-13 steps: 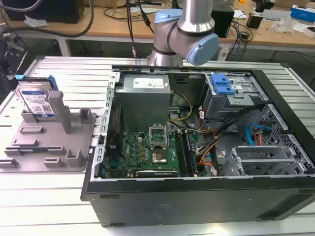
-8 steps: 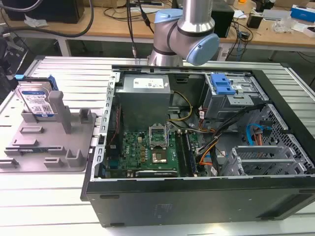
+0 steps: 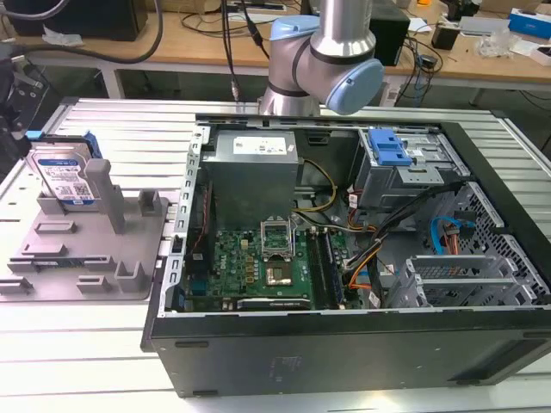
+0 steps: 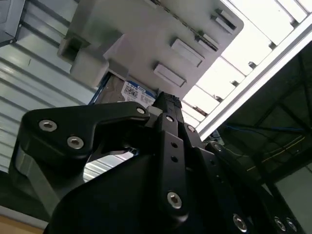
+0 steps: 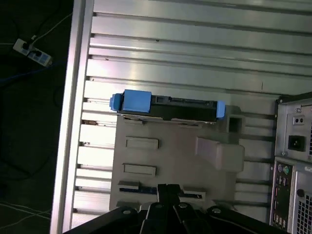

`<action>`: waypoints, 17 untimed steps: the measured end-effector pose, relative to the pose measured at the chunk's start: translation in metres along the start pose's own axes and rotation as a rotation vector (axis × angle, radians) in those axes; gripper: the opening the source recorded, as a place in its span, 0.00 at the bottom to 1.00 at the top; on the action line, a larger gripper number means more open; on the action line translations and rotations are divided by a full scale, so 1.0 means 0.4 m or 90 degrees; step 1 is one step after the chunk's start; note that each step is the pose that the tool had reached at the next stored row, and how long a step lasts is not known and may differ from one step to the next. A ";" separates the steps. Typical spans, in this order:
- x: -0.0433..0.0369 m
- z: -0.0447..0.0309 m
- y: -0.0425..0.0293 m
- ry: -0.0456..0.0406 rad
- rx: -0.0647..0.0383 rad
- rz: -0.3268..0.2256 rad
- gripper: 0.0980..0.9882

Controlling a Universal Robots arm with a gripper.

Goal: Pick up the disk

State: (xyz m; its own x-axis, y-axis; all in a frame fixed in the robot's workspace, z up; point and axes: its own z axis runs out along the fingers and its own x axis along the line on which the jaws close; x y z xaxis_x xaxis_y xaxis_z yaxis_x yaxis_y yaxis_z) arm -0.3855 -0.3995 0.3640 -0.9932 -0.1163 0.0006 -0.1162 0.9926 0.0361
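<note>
At nine o'clock of the computer case [image 3: 344, 344] in the exterior view, the disk [image 3: 65, 176] is standing on edge in a grey holder [image 3: 95, 249]. In both wrist views the gripper [image 5: 168, 186] is hovering apart from it; spread or together, I cannot tell.

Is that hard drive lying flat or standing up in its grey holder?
Standing on edge. In the exterior view the disk rises upright from the grey holder; the first wrist view shows its narrow edge.
</note>
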 end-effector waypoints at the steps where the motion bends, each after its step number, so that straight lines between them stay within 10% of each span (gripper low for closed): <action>1: 0.000 0.000 0.000 0.0005 0.000 -0.014 0.01; 17: 0.000 0.005 0.000 0.0122 0.000 -0.335 0.01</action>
State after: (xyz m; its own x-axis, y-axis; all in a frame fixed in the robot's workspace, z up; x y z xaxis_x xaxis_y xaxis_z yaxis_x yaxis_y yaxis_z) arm -0.3855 -0.3995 0.3620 -0.7999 -0.6001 0.0006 -0.5997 0.7994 0.0362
